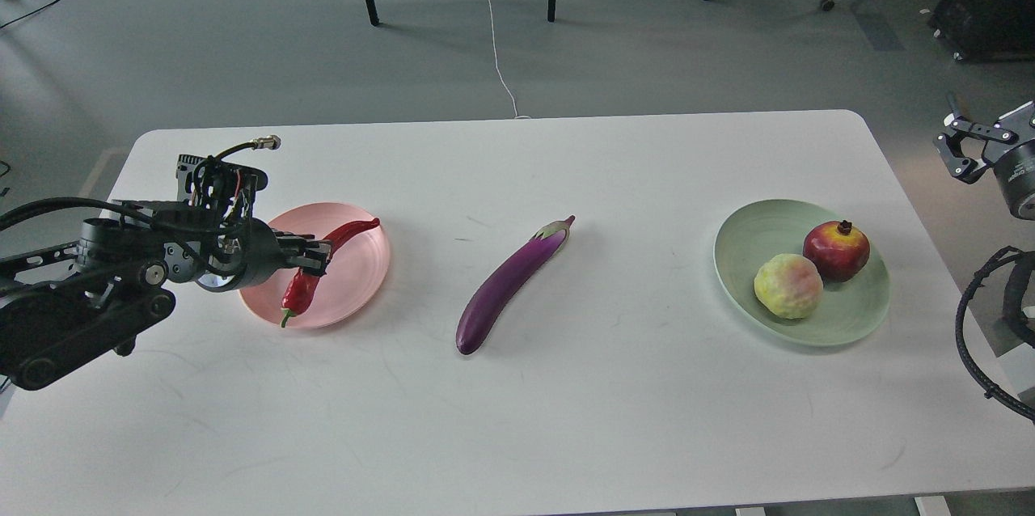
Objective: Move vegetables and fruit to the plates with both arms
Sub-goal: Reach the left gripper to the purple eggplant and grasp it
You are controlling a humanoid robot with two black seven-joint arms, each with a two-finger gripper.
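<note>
On the white surface [566, 419], left side, pale pink plate [356, 281] with the red chili pepper [344, 239] over it, green stem toward the near rim. Left pincer [311, 257] reaches in from the left and is pressed onto the chili's middle, pinching it; whether the chili rests on the plate or is just above it, cannot tell. Purple eggplant [505, 289] lies alone mid-surface, diagonal, pale calyx pointing far-right, well apart from both plates. Right side, pale green plate [744, 257] holds both fruit: dark-red pomegranate [837, 251] at the far side, crown up, and the bumpy yellow-green ball [788, 285] just beside it, nearer, the two touching or nearly so. Right pincer [958, 144] hangs off the surface's right edge, fingers spread, nothing between them. Grey floor [242, 55] beyond, with a white cable [495, 39] and chair legs.
</note>
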